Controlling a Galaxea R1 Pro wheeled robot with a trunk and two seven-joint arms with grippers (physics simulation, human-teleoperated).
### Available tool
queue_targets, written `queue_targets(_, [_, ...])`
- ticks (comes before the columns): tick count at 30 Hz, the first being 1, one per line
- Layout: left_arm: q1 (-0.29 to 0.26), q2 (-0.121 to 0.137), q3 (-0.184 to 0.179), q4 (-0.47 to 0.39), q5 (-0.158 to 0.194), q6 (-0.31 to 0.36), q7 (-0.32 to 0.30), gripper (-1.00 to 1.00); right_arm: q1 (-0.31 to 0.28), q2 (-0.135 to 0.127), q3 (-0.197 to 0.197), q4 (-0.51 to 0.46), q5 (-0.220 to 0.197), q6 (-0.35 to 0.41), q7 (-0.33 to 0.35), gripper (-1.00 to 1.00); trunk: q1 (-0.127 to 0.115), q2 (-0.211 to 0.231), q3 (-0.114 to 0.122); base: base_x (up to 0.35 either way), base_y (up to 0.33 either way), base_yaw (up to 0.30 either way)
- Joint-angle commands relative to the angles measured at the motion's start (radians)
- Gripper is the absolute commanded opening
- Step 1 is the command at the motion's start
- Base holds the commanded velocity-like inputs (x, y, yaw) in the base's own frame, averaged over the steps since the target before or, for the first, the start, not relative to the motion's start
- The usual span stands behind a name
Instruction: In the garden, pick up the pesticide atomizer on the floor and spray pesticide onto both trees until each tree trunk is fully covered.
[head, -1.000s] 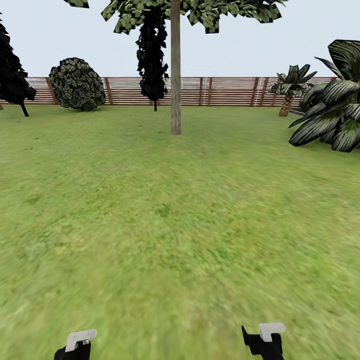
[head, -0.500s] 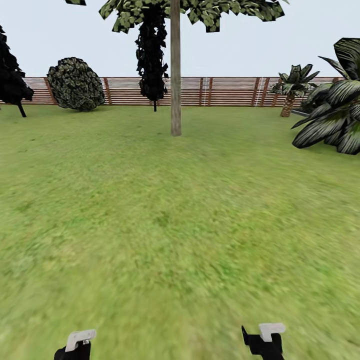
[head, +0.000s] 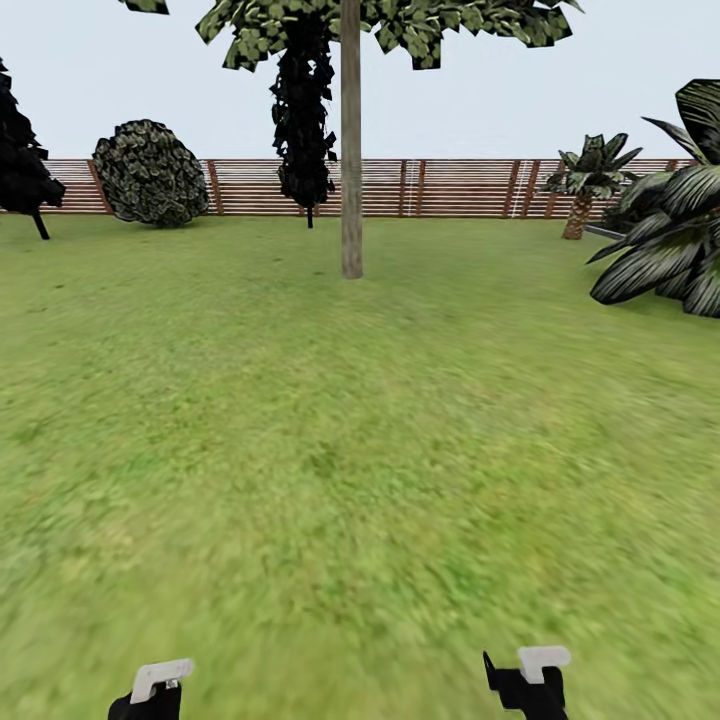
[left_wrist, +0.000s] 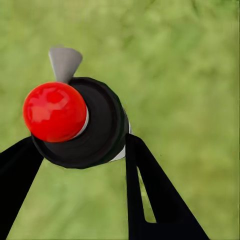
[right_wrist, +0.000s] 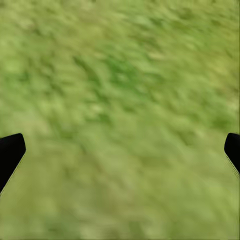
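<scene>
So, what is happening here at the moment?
A two-armed robot stands on the garden lawn, facing a tree trunk that is some way ahead, in front of the wooden fence. Its left hand is closed around the pesticide atomizer, whose red top points toward the wrist camera. The right hand is open and holds nothing, with only grass beneath it. No spray is visible; the trunk looks too far for spraying, so the robot probably must drive closer first.

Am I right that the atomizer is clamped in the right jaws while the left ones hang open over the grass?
Sides swapped. The left wrist view shows the atomizer clamped in the left gripper; the right wrist view shows the right gripper open over the grass.
</scene>
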Motion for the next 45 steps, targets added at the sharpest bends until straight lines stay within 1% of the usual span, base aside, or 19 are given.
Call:
queue_targets(1, [-0.001, 0.000, 0.000, 0.001, 0.002, -0.003, 0.001, -1.00, -0.001, 0.000, 0.001, 0.001, 0.002, -0.003, 0.000, 1.00, 0.000, 0.000, -0.001, 0.339, 0.000, 0.000])
queue_targets(32, [-0.001, 0.001, 0.000, 0.001, 0.002, -0.003, 0.001, -1.00, -0.001, 0.001, 0.001, 0.001, 0.002, -0.003, 0.001, 1.00, 0.000, 0.000, -0.001, 0.339, 0.000, 0.000])
queue_targets(45, [0.000, 0.000, 0.000, 0.001, 0.002, -0.003, 0.001, -1.00, -0.001, 0.002, 0.001, 0.001, 0.002, -0.003, 0.001, 1.00, 0.000, 0.000, -0.020, 0.339, 0.000, 0.000])
